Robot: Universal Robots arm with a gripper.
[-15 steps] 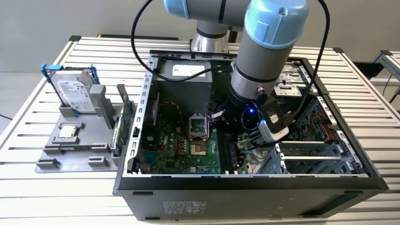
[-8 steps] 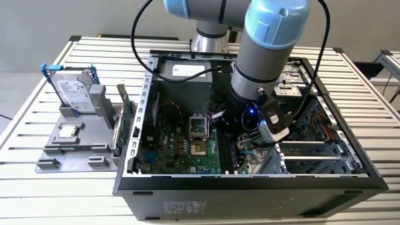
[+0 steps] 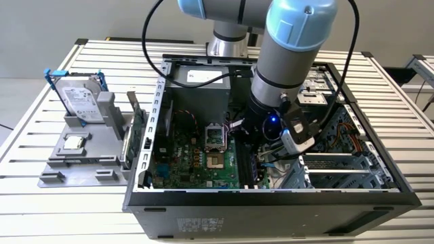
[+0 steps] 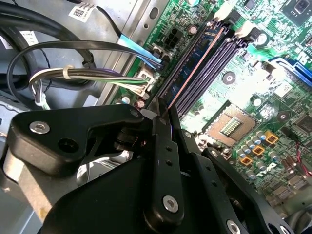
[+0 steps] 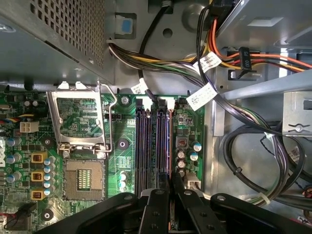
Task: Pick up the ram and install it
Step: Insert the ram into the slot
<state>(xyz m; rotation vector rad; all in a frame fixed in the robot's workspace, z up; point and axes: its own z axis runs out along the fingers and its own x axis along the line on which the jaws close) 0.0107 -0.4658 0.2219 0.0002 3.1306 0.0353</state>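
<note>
Your arm (image 3: 288,71) reaches down into the open computer case (image 3: 271,195), its wrist low over the green motherboard (image 3: 196,160) near the memory slots (image 3: 245,168), with a small blue light glowing on the wrist. To the exterior view's left of the case you have a grey holder (image 3: 85,162) on the slatted table (image 3: 40,203); a silver hard drive (image 3: 83,101) with blue brackets stands upright in it, and a green circuit card (image 3: 135,124) stands on edge beside the case wall

Reaching steeply down, arm (image 3: 288,61) near vertical, wrist dipping low; gripper (image 4: 165,113) pointing downward, fingers (image 5: 181,187) pinching nearly together on a thin edge.
</note>
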